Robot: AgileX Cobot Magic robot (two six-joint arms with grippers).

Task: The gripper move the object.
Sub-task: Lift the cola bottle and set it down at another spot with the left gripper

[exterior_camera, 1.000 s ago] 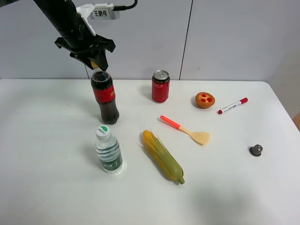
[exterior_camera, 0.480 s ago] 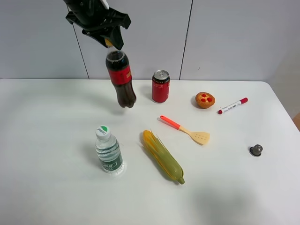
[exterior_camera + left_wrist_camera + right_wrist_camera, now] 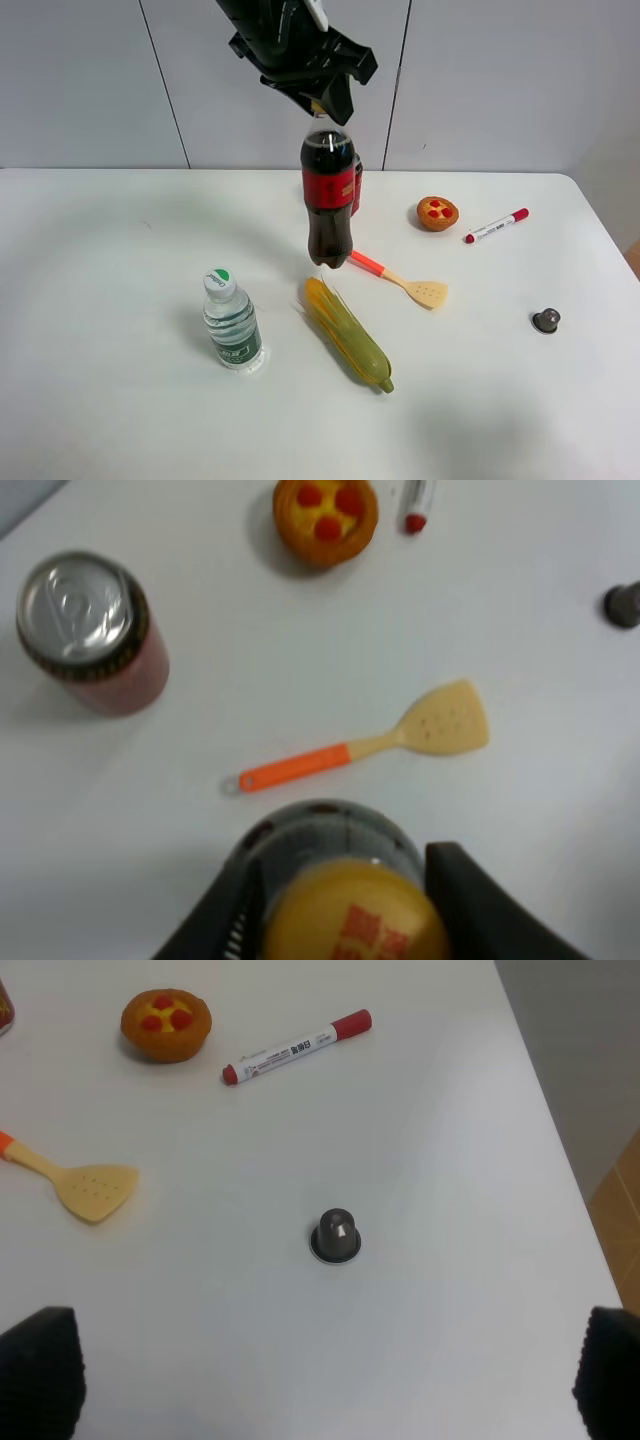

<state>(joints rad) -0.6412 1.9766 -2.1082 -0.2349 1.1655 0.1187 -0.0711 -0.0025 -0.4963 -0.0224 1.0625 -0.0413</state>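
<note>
My left gripper point(image 3: 322, 108) is shut on the yellow cap of the cola bottle point(image 3: 328, 195) and holds it upright, lifted off the white table point(image 3: 120, 400). The bottle has dark liquid and a red label. It hangs in front of the red can point(image 3: 357, 197), with its base near the orange handle of the spatula point(image 3: 400, 280). In the left wrist view the yellow cap point(image 3: 355, 920) sits between the dark fingers point(image 3: 470, 900). My right gripper point(image 3: 325, 1380) is open and empty over the table's right side; it does not show in the exterior view.
A clear water bottle point(image 3: 231, 322) and a corn cob point(image 3: 347, 333) lie in front. A tart point(image 3: 437, 212), a red marker point(image 3: 497, 225) and a small dark capsule point(image 3: 546, 320) lie to the right. The red can point(image 3: 90, 630) stands below the left wrist.
My left gripper has carried the cola bottle up and to the right, from the left part of the table to in front of the red can.
</note>
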